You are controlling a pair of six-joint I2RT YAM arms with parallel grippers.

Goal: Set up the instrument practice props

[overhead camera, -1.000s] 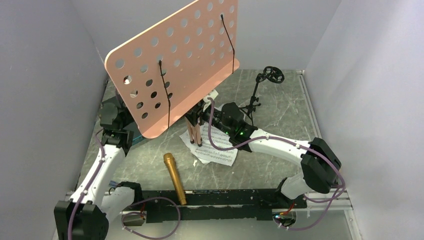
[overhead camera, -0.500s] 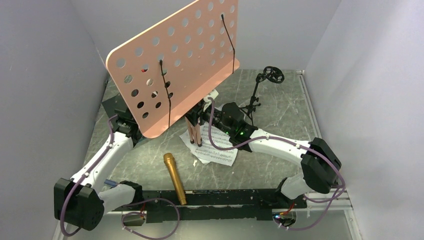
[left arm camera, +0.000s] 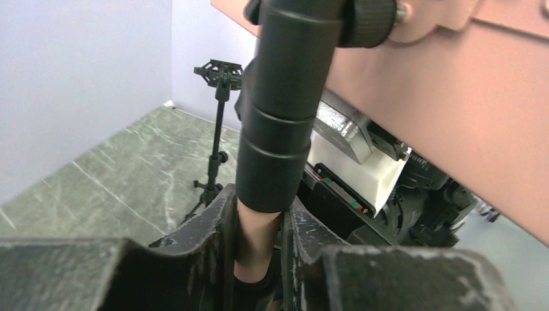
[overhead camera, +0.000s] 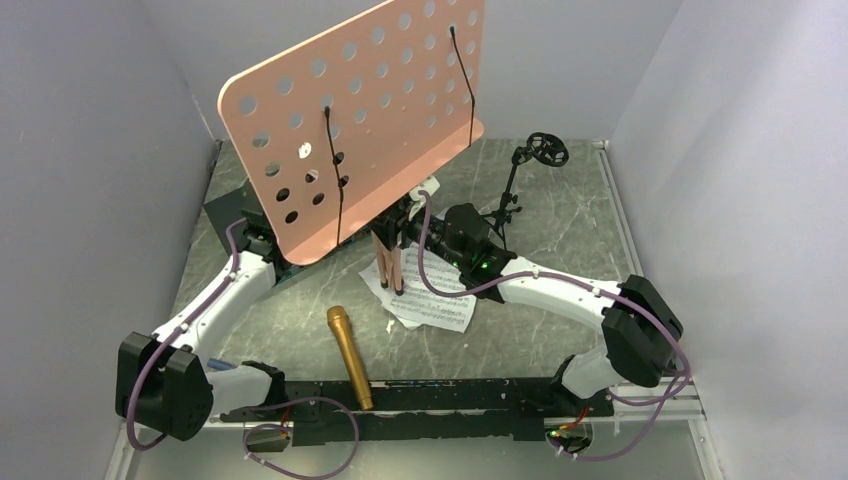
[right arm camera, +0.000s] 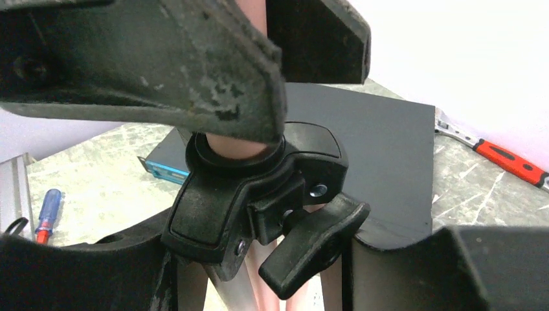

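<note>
Two arms are meeting at one thing: which, and why?

Nearest, low in the top view, the gold microphone (overhead camera: pixel 349 355) is lying flat. Just beyond it, the sheet-music pages (overhead camera: pixel 432 303) are lying by the stand's bunched legs. At centre, both arms are reaching the pink music stand (overhead camera: pixel 320 245), its desk tilting across the upper frame. I judge one arm is steadying it so the other can be working at the legs, which are not yet spreading.

And the fingers?

The left gripper (left arm camera: pixel 257 220) is pinching the pole (left arm camera: pixel 256 243) closely, just under a black collar. The right gripper (right arm camera: pixel 256 236) is sitting wider, straddling the leg hub (right arm camera: pixel 259 188). Whether it is pressing, I cannot tell. Farthest, upper right, the black mic stand (overhead camera: pixel 507 205) is standing alone.
</note>
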